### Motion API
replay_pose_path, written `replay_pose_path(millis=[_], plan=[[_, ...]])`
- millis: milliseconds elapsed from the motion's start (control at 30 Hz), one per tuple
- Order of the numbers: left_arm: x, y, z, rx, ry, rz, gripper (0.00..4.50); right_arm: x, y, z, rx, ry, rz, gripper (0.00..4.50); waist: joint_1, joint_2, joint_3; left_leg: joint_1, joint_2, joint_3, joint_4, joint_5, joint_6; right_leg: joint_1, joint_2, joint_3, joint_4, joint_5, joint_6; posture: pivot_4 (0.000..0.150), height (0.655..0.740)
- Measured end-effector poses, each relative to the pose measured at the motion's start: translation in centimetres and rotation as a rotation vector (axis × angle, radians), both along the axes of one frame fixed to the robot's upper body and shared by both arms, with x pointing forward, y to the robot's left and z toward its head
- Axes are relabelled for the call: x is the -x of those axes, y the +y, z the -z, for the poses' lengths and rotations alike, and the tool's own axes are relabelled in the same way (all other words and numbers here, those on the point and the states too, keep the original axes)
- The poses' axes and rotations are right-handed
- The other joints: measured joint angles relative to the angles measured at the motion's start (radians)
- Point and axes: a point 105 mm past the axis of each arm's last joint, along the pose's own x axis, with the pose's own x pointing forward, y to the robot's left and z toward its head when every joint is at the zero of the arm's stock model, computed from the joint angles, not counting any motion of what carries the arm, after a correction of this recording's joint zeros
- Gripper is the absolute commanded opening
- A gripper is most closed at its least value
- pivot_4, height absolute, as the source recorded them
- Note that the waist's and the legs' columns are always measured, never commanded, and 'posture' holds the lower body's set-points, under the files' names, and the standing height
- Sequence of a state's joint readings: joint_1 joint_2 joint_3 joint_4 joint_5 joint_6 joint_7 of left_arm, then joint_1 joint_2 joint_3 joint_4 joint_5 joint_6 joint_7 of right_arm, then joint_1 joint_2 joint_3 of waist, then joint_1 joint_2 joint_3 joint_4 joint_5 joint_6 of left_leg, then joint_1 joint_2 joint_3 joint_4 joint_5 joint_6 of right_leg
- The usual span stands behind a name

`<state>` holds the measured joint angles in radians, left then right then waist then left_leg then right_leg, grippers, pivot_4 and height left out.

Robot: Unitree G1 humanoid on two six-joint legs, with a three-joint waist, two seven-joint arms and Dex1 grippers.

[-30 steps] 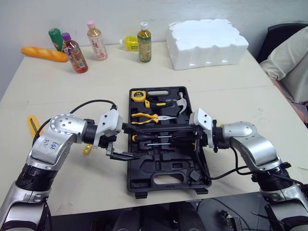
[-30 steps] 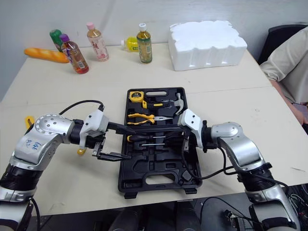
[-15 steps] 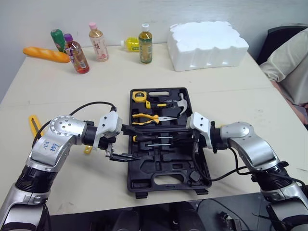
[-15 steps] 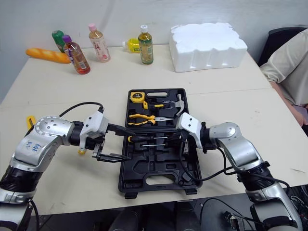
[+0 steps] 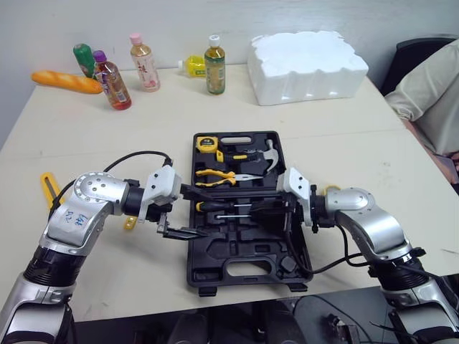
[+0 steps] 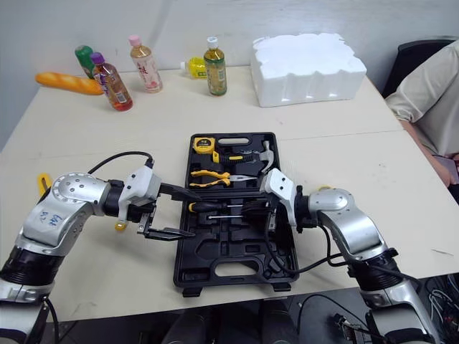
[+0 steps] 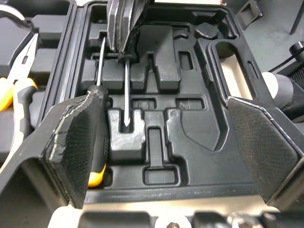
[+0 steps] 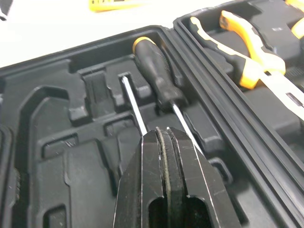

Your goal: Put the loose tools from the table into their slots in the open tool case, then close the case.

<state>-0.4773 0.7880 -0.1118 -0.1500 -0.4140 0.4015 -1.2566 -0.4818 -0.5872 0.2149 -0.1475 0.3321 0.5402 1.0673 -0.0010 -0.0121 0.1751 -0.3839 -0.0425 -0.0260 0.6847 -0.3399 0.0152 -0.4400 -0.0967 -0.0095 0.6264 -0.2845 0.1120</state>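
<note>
The right gripper (image 8: 163, 140) has stayed low, fingers shut over the thin screwdriver (image 7: 126, 90), judged nearly seated in the tool case (image 5: 192, 251). The left gripper (image 5: 199, 213) fingers are held apart.

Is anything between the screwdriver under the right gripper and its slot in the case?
Nothing visible does. The right gripper is shut and empty over the thin screwdriver, which lies at its moulded slot in the tool case; the black-handled screwdriver lies beside it, not under it.

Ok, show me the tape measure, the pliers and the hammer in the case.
tape measure (image 5: 206, 142), left eye view, yellow body
pliers (image 5: 226, 174), left eye view, yellow handles near pivot
hammer (image 5: 270, 152), left eye view, metal head
</note>
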Motion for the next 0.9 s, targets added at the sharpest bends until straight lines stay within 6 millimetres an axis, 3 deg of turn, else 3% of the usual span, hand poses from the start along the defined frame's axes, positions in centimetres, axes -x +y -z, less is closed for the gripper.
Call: replay_pose_path(millis=[367,667,900], plan=[[-0.1,-0.6,0.2,0.005,-0.003,0.012,4.5,0.1,-0.5,1.1,0.117,0.015,0.0,0.05,0.003,0.0,0.0,0.001,0.0,0.0,0.0,0.0,0.0,0.001,0.0,0.0,0.0,0.0,0.0,0.15,0.74],[-0.1,-0.8,0.4,0.002,-0.001,0.014,4.5,-0.1,-0.6,2.3,0.163,0.059,0.057,0.05,0.004,-0.001,-0.003,0.024,0.0,-0.008,-0.002,-0.004,0.002,0.031,-0.001,0.001,-0.012,-0.001,-0.001,0.15,0.74],[-0.2,-1.1,0.4,0.019,-0.005,0.011,4.5,0.2,-0.7,1.7,0.104,0.03,0.081,0.05,0.004,0.0,-0.003,0.025,0.001,-0.009,-0.003,-0.006,0.001,0.032,-0.001,0.001,-0.014,-0.001,-0.001,0.15,0.74]])
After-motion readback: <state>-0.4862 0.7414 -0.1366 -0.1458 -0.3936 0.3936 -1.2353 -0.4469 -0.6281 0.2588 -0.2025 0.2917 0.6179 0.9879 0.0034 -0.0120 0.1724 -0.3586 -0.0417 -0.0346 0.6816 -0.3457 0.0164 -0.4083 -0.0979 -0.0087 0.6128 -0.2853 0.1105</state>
